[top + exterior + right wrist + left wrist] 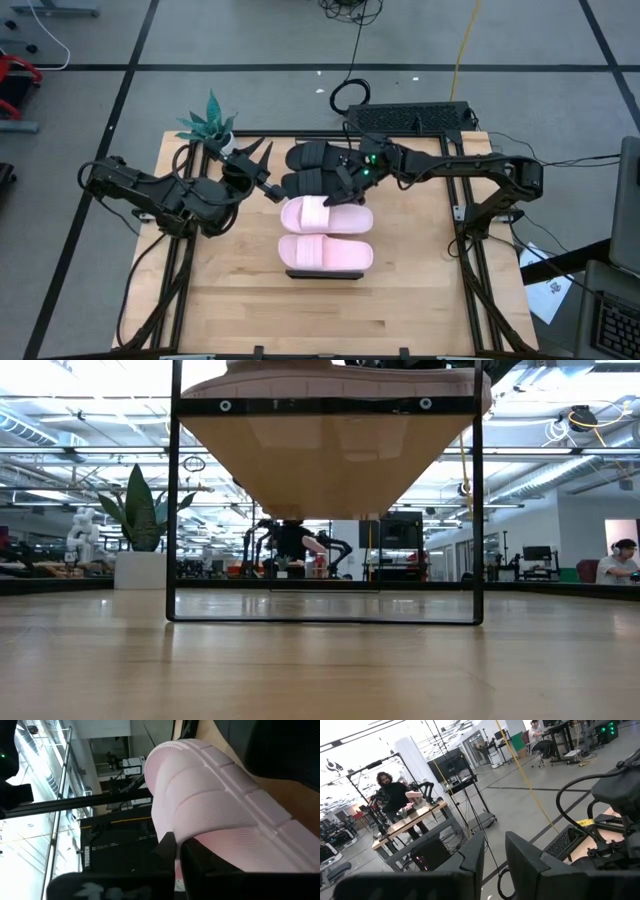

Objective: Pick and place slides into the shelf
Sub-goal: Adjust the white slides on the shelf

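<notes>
left gripper (pixel 258 158) 11 o'clock of pink slides (pixel 325 215), fingers parted, empty | right gripper (pixel 332 196) fingers closed on pink slide's strap

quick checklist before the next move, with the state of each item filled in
1. Right gripper has hold of a pink slide: ok, jaws shut on its strap in the right wrist view.
2. Left gripper out of the way: ok, raised beside the plant, nothing between its jaws.
3. Both black slides on the shelf: ok, the arm covers only part of them.
4. Second pink slide lying flat: ok.
5. Shelf sitting straight: ok.
</notes>
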Motion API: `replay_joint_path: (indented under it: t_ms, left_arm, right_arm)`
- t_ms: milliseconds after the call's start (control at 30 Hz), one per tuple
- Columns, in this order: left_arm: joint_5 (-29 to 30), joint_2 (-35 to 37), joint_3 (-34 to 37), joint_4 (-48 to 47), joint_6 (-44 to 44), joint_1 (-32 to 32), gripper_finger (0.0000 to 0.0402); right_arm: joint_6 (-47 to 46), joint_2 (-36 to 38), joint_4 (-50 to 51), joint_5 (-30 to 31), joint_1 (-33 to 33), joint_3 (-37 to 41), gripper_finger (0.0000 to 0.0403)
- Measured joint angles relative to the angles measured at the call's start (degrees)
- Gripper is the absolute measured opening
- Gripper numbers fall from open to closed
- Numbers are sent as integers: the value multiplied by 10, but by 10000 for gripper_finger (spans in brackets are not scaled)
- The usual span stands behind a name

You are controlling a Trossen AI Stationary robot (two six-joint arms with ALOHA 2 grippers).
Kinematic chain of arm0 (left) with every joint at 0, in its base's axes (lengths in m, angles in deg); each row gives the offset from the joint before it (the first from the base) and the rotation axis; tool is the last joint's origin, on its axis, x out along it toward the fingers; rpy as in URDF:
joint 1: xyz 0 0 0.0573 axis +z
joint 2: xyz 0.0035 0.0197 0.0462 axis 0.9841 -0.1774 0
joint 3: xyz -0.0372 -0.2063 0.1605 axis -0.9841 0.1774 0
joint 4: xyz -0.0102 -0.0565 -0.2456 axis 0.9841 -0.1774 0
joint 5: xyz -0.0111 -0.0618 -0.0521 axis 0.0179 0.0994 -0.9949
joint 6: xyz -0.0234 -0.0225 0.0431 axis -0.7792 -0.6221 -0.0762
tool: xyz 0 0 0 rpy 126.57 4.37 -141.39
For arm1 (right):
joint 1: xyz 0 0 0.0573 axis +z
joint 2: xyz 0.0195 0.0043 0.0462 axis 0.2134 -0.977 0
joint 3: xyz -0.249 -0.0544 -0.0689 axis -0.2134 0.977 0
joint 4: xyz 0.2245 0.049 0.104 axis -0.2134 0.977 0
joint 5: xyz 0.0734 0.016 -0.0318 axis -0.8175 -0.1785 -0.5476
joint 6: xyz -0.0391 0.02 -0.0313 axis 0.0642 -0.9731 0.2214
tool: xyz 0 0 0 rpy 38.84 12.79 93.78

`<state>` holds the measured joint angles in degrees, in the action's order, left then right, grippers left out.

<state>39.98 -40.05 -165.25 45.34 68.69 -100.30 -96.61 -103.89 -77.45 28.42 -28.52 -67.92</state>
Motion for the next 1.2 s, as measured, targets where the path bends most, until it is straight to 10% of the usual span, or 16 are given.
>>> replay_joint_path:
  t_ms: [1200]
  left_arm:
    - [-2, 0, 0, -1, 0, 0, 81]
  right_arm:
    - [-11, 0, -61, -54, -29, 0, 73]
